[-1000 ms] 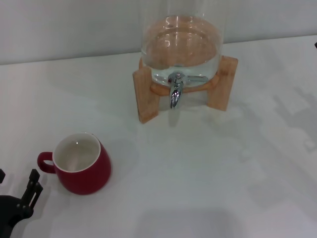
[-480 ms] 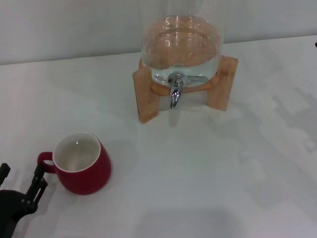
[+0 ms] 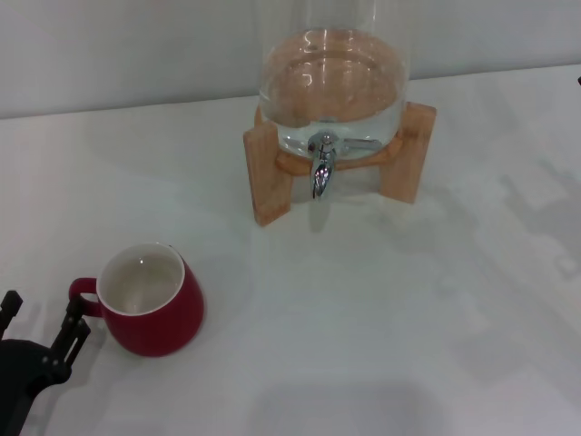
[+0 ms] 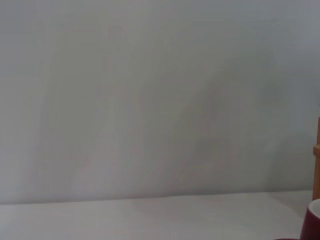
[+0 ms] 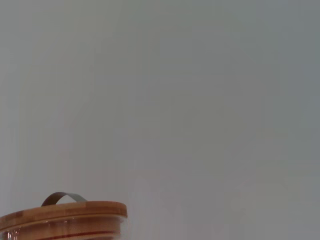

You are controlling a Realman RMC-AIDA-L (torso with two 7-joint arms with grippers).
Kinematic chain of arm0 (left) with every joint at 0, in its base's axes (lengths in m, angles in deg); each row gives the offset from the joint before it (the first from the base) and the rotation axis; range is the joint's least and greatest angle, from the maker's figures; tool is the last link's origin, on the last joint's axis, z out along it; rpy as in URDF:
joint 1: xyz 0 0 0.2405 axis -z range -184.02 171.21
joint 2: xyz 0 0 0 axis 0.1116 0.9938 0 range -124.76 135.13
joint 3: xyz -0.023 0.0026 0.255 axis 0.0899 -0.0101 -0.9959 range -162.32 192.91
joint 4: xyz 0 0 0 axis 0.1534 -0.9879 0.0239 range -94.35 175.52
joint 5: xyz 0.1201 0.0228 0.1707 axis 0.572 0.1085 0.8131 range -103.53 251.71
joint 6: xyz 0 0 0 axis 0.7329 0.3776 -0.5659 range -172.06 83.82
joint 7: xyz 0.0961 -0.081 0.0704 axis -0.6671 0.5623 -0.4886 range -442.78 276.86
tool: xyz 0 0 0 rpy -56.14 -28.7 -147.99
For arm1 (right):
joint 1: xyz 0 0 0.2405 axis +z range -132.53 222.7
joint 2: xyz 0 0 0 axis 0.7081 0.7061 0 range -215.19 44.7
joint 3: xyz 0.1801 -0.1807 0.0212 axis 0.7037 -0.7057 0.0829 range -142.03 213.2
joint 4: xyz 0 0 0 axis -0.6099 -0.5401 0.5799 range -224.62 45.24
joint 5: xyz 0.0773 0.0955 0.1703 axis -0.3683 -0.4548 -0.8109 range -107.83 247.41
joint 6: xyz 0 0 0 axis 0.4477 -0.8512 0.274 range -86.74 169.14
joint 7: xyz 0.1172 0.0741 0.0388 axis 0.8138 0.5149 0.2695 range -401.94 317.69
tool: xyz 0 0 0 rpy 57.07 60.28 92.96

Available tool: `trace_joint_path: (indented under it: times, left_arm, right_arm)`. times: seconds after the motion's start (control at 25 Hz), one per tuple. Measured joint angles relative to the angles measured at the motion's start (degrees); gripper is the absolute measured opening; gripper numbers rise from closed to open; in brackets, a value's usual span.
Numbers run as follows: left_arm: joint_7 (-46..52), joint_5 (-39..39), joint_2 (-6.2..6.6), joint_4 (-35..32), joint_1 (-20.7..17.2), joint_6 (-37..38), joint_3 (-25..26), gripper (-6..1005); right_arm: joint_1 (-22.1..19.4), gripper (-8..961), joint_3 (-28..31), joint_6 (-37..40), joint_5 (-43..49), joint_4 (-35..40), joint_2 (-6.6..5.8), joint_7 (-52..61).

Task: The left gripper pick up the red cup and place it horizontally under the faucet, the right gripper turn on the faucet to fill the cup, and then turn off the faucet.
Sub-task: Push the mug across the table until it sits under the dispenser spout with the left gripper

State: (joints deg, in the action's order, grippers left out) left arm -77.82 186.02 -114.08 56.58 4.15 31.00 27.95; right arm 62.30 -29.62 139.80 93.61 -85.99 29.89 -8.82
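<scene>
Item: red cup [image 3: 150, 312], lower left of head view, upright on white table [image 3: 381, 309], handle toward frame's left edge. Prob. glazed ceramic: stiff, slick, breakable, light when empty. Best hold: across rim/wall, not the loop.
Left gripper [image 3: 41, 329]: fingers spread, just beside handle, empty.
Faucet [image 3: 321, 168]: upper centre, well apart from cup.

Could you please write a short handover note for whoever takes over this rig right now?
Left gripper: open, low at the near left, just beside the handle of the red cup, not touching it.
Right gripper: out of view.
The cup stands upright and empty on the table, well short and left of the faucet, which projects from the glass dispenser on its wooden stand.
Done: nothing.
Left: grasp, place under faucet, open, fill, close.
</scene>
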Motion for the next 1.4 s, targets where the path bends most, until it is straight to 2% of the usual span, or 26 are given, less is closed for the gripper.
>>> trace_joint_path:
  times: [1.4]
  left_arm:
    - [0.1,-0.1,-0.17,-0.3,1.9,-0.5,0.0,800]
  right_arm:
    - [0.2,754,0.0,0.6,-0.3,0.3,0.0,-0.1]
